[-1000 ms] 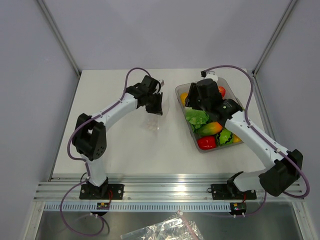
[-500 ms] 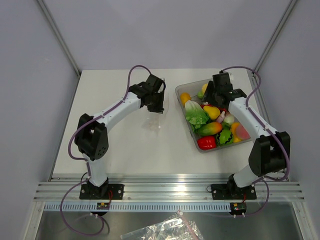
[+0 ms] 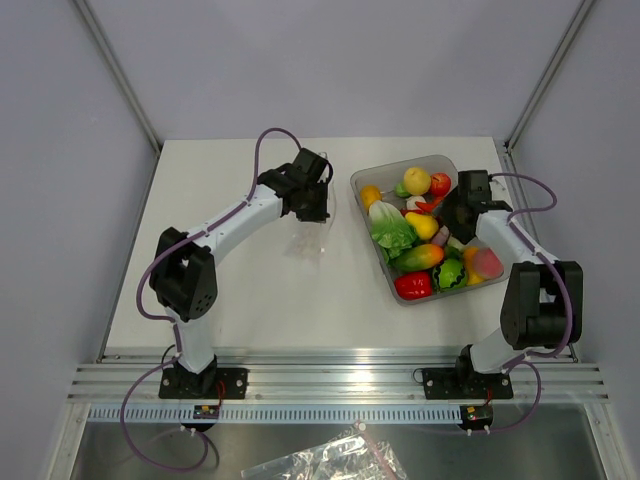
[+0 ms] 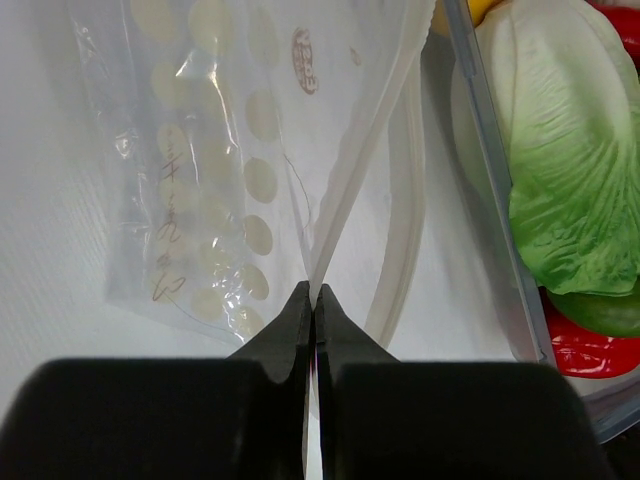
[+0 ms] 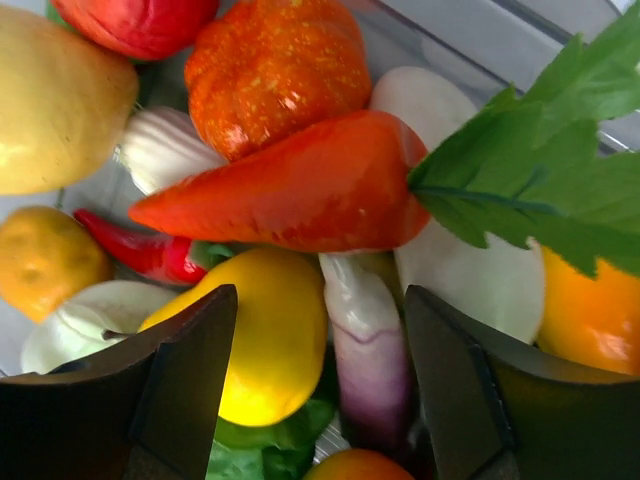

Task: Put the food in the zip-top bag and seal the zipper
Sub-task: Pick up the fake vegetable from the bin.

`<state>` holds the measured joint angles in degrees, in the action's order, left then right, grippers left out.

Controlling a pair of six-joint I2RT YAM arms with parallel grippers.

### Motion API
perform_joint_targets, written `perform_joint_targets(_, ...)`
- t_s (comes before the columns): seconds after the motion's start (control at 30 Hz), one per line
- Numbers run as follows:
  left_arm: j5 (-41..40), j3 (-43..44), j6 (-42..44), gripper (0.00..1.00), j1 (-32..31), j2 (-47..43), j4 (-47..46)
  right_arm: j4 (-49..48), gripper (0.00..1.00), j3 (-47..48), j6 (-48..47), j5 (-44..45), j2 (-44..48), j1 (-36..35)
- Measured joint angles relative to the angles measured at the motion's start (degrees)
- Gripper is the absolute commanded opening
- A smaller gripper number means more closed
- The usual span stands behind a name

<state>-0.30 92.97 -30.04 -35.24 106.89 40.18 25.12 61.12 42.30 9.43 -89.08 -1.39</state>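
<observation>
Shifted toward the frame's right, the right gripper (image 3: 455, 213) is being held agape and empty, the zip-top bag (image 4: 190, 180) being pinched by the left gripper (image 4: 312, 300).

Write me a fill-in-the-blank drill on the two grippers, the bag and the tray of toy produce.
1. The left gripper is ___ on the mouth edge of the clear, dotted plastic zip-top bag.
2. The right gripper hangs ___ above the long red-orange toy piece with a green top.
3. The clear plastic tray of toy produce stands to the bag's ___, in front of the robot.
Missing words: shut; open; right.
</observation>
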Motion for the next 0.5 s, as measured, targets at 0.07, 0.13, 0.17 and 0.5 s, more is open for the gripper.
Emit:
perform_joint_targets(0.07, 0.0, 0.0, 0.0, 0.0, 0.0, 0.0, -0.4, -2.3, 0.76, -0.9, 2.1, 0.1, 0.0, 0.1)
perform_joint_targets(0.13, 0.0, 0.0, 0.1, 0.0, 0.0, 0.0, -0.7, -5.0, 0.76, -1.8, 4.1, 0.1, 0.0, 0.2)
perform_joint_targets(0.17, 0.0, 0.0, 0.2, 0.0, 0.0, 0.0, -0.8, -6.1, 0.76, -2.0, 4.9, 0.2, -0.1, 0.3)
perform_joint_targets(0.5, 0.0, 0.0, 1.5, 0.0, 0.0, 0.0, -0.8, -12.3, 0.68, -1.6, 7.7, 0.6, -3.3, 2.5)
